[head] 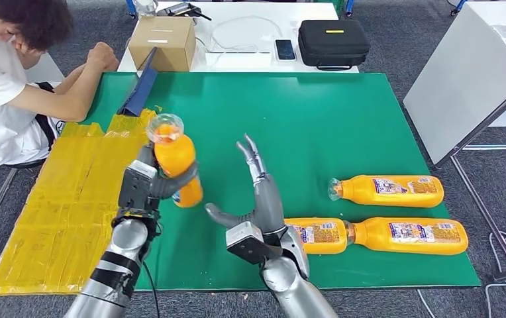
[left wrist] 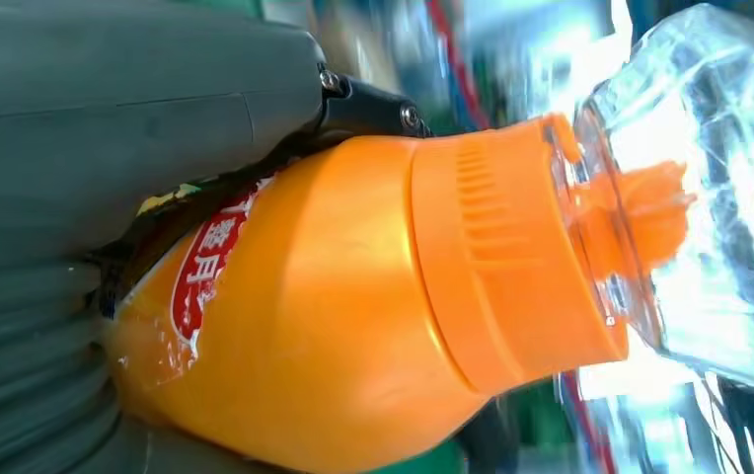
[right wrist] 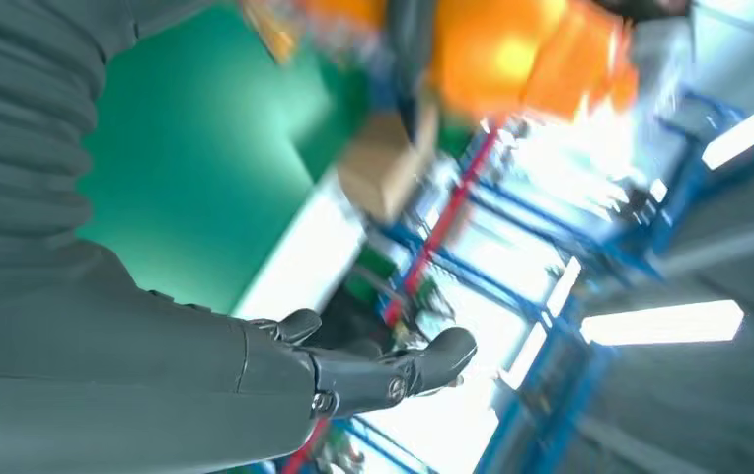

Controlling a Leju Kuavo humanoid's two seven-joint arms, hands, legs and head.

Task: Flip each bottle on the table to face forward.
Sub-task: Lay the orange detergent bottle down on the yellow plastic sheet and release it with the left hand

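Note:
My left hand (head: 146,187) grips an orange bottle (head: 175,161) lifted off the green mat (head: 303,119), its clear cap pointing up and toward the camera. In the left wrist view the same bottle (left wrist: 353,316) lies against the hand (left wrist: 107,148), red label partly visible. My right hand (head: 258,192) hovers open just right of it, fingers stretched upward, holding nothing; its thumb (right wrist: 373,370) shows in the right wrist view. Three more orange bottles lie on their sides at the mat's right: one farther back (head: 388,190), two end to end near the front edge (head: 316,235) (head: 409,236).
A person sits at the far left, arms resting by the mat's corner. Yellow sheeting (head: 71,199) covers the table's left side. A blue folder (head: 139,86) stands at the mat's back left. A cardboard box (head: 163,41) and black case (head: 333,43) sit behind.

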